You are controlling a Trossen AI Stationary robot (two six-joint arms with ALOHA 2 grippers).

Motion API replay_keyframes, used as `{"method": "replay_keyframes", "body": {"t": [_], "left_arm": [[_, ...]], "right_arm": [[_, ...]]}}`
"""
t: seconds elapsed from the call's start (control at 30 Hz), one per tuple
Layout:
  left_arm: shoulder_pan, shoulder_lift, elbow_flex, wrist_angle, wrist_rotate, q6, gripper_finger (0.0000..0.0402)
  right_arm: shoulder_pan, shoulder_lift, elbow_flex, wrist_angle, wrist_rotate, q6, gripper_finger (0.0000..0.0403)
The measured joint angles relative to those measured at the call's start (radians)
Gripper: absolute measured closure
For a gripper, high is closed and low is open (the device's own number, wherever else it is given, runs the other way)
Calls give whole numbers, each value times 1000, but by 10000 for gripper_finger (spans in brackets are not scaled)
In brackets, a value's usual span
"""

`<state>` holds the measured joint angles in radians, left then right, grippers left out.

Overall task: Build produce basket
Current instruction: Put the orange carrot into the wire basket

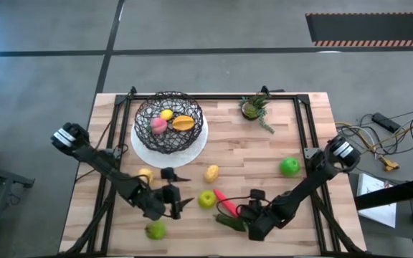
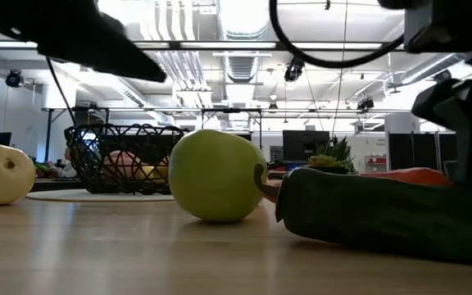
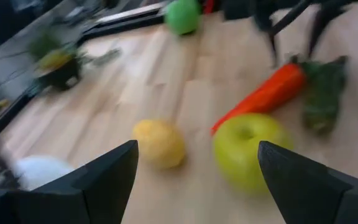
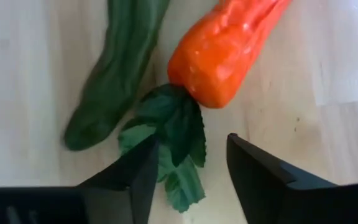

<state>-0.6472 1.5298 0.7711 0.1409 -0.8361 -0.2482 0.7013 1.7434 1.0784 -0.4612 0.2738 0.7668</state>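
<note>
The black wire basket (image 1: pixel 167 120) stands on a white plate (image 1: pixel 196 147) at the far left and holds a lemon, a pink peach and an orange half. My left gripper (image 1: pixel 176 192) is open and empty, pointing at a green apple (image 3: pixel 250 152) and a lemon (image 3: pixel 159 143). My right gripper (image 4: pixel 188 168) is closing. Its fingers stand on either side of the green leafy end (image 4: pixel 176 134) of the orange-red carrot (image 4: pixel 229 43). The dark green cucumber (image 4: pixel 117 68) lies beside the carrot. I cannot see either gripper touch anything.
On the table lie another lemon (image 1: pixel 145 175) at the left, a lime (image 1: pixel 155 230) near the front edge and a second green apple (image 1: pixel 289 167) at the right. A small potted plant (image 1: pixel 253 107) stands at the far right. A black frame runs round the table.
</note>
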Motion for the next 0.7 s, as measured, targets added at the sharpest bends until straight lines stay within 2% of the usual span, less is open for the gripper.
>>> {"method": "replay_keyframes", "body": {"t": [0.13,0.27,0.47,0.57,0.7], "left_arm": [[41,84,23,203,113,196,89],[83,166,106,250,176,327,89],[140,253,268,189,273,452,89],[159,285,348,77,333,483,89],[176,327,430,-92,389,484,89]], "right_arm": [[-5,7,14,-3,54,-28,303],[-3,-16,41,-52,68,-62,379],[-1,-42,159,-263,125,-72,393],[-1,-47,221,-362,131,-72,394],[-1,-48,258,-379,129,-63,394]]}}
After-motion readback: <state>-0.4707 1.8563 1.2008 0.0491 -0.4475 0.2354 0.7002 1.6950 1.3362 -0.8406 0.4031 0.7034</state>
